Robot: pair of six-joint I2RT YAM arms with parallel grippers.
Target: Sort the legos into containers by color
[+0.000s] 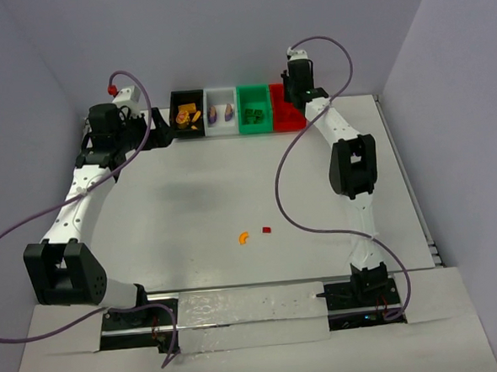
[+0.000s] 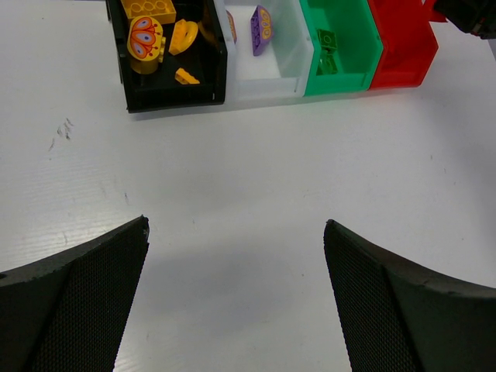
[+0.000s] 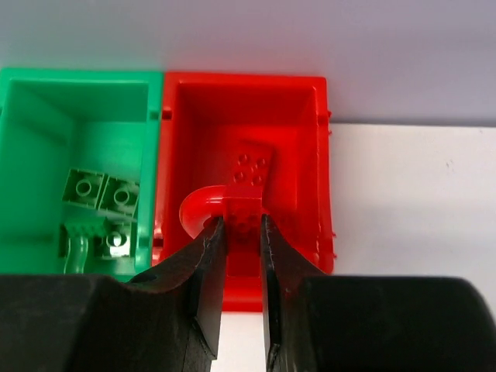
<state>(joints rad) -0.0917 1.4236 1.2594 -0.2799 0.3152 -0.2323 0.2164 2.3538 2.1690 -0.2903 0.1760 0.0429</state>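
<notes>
Four containers stand in a row at the table's far edge: black [image 1: 188, 129], white [image 1: 222, 128], green [image 1: 256, 128] and red [image 1: 289, 124]. My right gripper [image 3: 242, 225] hangs over the red container [image 3: 322, 155], shut on a red lego [image 3: 242, 205]. A flat red brick [image 3: 252, 167] lies in that container. A few green legos [image 3: 101, 194] lie in the green container [image 3: 46, 85]. My left gripper [image 2: 236, 229] is open and empty over bare table, just short of the black container [image 2: 167, 99], which holds orange legos [image 2: 147, 39]. Two purple legos lie in the white container [image 2: 271, 81].
An orange curved lego [image 1: 243, 237] and a small red lego [image 1: 266, 230] lie loose on the table between the two arms. Purple cables trail from both arms across the table. Walls close in at the back and on both sides.
</notes>
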